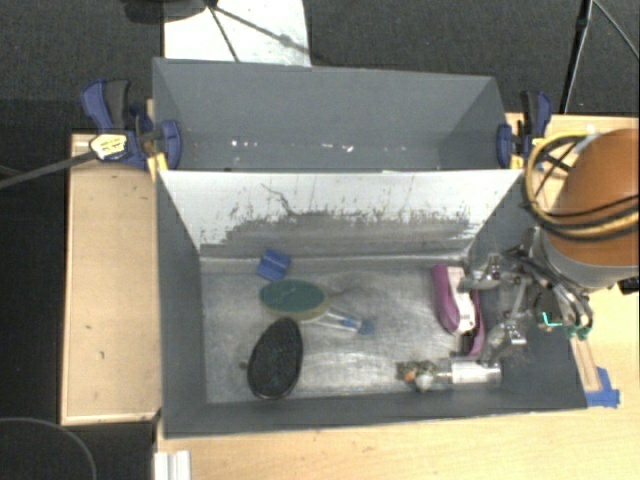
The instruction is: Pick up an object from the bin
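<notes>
My gripper (493,340) hangs low at the right end of the bin, open, with its two fingers apart. Just left of it a purple and white oblong thing (445,298) lies against the right wall, close to the left finger; I cannot tell whether they touch. Below the gripper, near the front wall, lies a small white and dark tube-like thing (448,373). Nothing shows between the fingers.
On the left half of the bin floor lie a black oval brush (275,357), a green round disc (293,296) with a clear, blue-tipped handle (350,321), and a small blue block (272,264). The arm with its orange cover stands over the right rim.
</notes>
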You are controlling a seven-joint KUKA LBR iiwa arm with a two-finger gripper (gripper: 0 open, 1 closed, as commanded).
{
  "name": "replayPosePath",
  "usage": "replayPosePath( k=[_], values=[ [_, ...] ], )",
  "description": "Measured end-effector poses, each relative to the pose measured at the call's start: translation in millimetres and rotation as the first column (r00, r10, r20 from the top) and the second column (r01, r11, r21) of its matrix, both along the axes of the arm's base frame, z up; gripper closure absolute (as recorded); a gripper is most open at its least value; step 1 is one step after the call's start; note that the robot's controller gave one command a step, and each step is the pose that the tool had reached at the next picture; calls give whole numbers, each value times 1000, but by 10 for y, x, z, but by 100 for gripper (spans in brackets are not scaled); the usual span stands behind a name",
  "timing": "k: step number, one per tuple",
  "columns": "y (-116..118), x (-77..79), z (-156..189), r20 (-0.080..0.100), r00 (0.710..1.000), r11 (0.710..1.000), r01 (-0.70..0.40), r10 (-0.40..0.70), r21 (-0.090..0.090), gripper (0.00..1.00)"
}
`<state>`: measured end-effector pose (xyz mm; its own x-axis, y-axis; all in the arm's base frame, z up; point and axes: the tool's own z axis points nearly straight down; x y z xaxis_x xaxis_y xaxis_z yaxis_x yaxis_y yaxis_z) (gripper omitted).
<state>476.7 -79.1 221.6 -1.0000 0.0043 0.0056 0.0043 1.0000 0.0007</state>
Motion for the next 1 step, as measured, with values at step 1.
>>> replayPosePath(
  k=[1],
  values=[
    [-78, 654, -1502, 15, 999, 999, -41, 41, -2, 0]
  ],
)
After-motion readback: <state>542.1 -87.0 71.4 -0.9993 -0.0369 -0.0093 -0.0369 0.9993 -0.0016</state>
